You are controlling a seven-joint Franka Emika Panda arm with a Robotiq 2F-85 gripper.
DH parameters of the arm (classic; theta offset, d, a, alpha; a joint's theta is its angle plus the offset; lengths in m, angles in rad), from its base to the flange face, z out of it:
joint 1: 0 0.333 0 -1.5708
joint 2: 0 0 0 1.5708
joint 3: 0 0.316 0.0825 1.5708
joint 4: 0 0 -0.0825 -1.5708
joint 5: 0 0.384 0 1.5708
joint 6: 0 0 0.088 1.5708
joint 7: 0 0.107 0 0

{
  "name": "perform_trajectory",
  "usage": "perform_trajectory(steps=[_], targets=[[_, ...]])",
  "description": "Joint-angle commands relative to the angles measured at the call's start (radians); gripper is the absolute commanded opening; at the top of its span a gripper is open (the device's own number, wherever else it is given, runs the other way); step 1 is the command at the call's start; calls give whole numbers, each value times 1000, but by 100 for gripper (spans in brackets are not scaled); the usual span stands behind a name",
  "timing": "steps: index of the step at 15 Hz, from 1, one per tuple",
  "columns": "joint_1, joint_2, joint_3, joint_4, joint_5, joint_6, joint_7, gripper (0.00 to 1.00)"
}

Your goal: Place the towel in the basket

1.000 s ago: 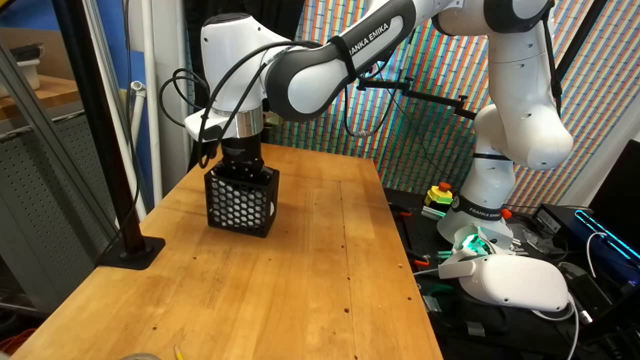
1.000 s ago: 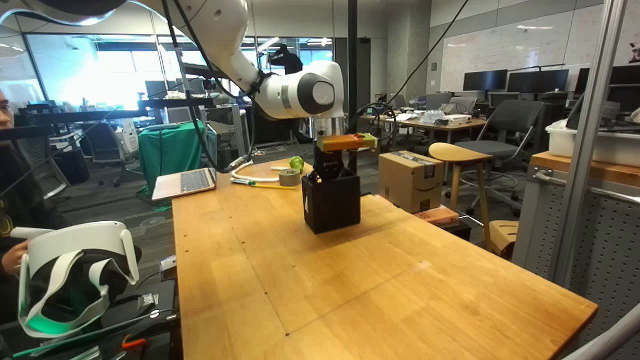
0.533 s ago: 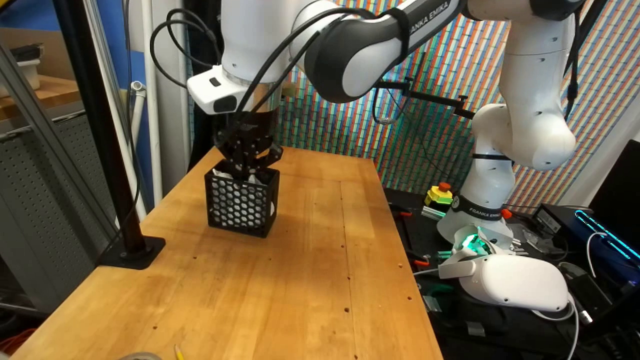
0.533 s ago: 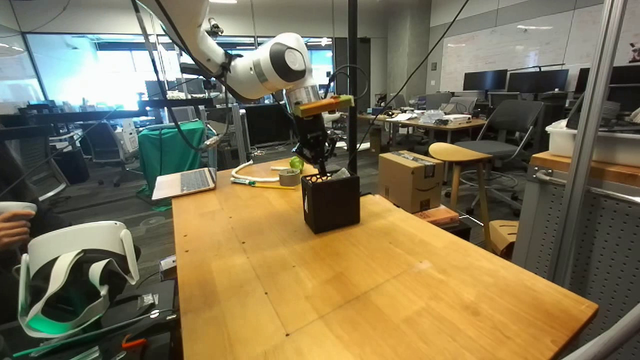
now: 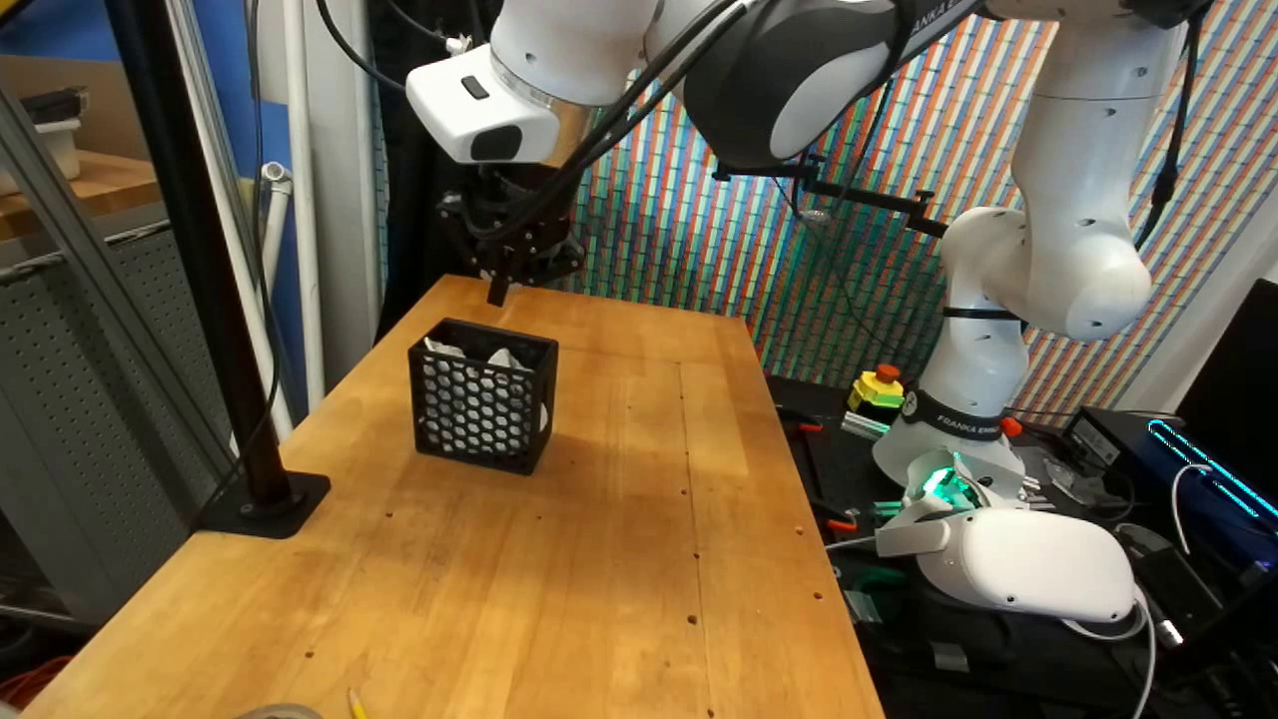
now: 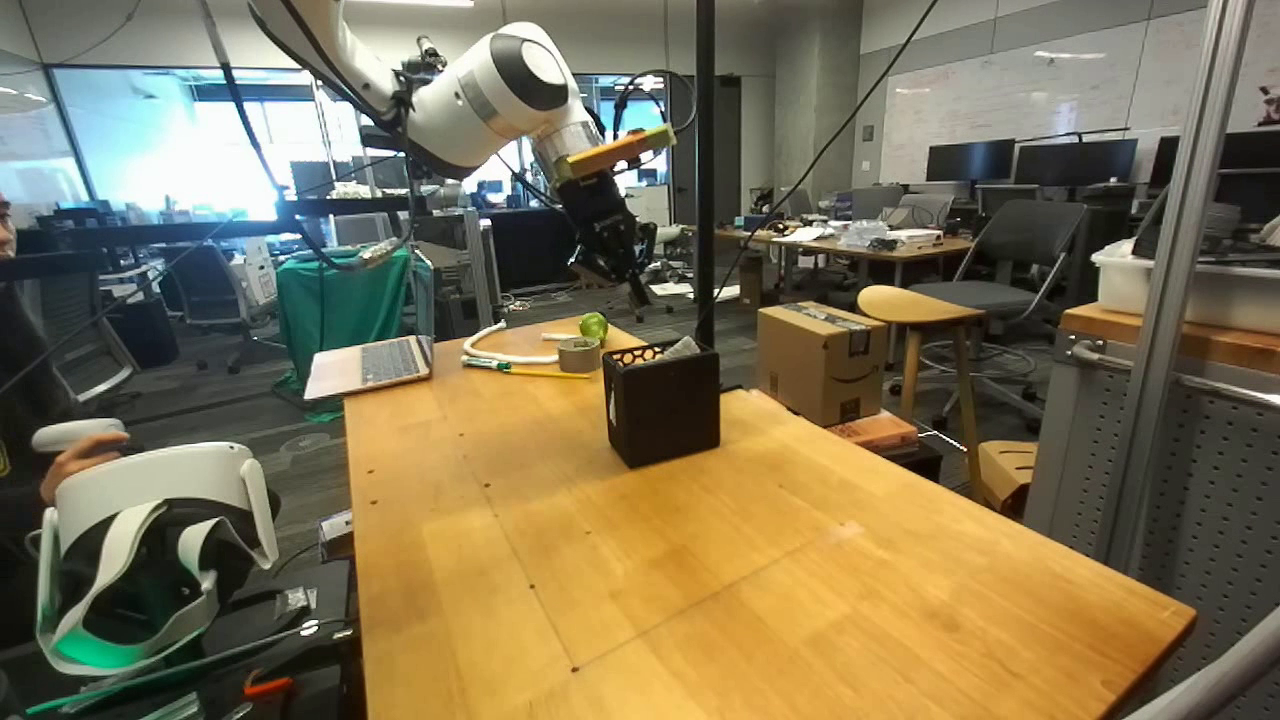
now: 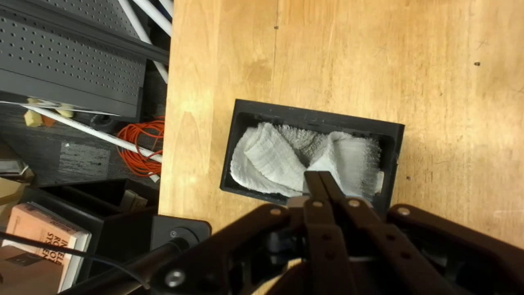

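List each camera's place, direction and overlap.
Exterior view: outside the robot, facing the multicoloured striped backdrop; white arm, base, black gripper show.
Exterior view: outside the robot, facing the brown wooden table, black monitors beyond; arm, gripper show.
Wrist view: on the wrist, facing down at the cream fuzzy towel; gripper shows.
Both exterior views share the black boxy basket.

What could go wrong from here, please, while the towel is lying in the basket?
If the shut gripper swings low, it might knock the basket, which stands near an edge of the table. One fold of the towel seems to reach about the basket's top in an exterior view, so a brush against it could perhaps drag it out.
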Motion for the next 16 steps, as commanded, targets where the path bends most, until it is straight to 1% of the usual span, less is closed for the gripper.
perform_trajectory(steps=[1,4,8,12,16], targets=[[-8,9,2,24,-67,15,-26,5],[-17,35,1,57,-91,38,-59,5],[-13,109,1,169,-126,47,-153,5],[-26,183,-4,245,-99,131,-223,5],[-53,228,-8,255,-56,216,-256,5]])
